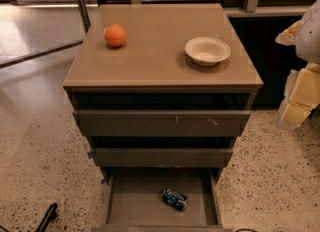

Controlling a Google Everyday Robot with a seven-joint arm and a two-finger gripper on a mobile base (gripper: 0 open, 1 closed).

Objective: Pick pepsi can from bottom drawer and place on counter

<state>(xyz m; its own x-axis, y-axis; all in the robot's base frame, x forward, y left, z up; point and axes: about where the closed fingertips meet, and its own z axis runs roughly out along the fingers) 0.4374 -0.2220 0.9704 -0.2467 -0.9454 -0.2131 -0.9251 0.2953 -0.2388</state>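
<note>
The pepsi can (pixel 174 199), dark blue with white markings, lies on its side in the open bottom drawer (pixel 130 207), right of the middle. The counter (pixel 155 51) is the tan top of the drawer cabinet. My gripper (pixel 298 100) shows as a pale cream and white shape at the right edge, beside the cabinet and higher than the counter. It is far above and to the right of the can and holds nothing that I can see.
An orange (pixel 115 35) sits at the counter's back left and a white bowl (pixel 207 51) at its right. The two upper drawers (pixel 160 123) stand slightly open. A black object (pixel 47 217) lies on the speckled floor at the lower left.
</note>
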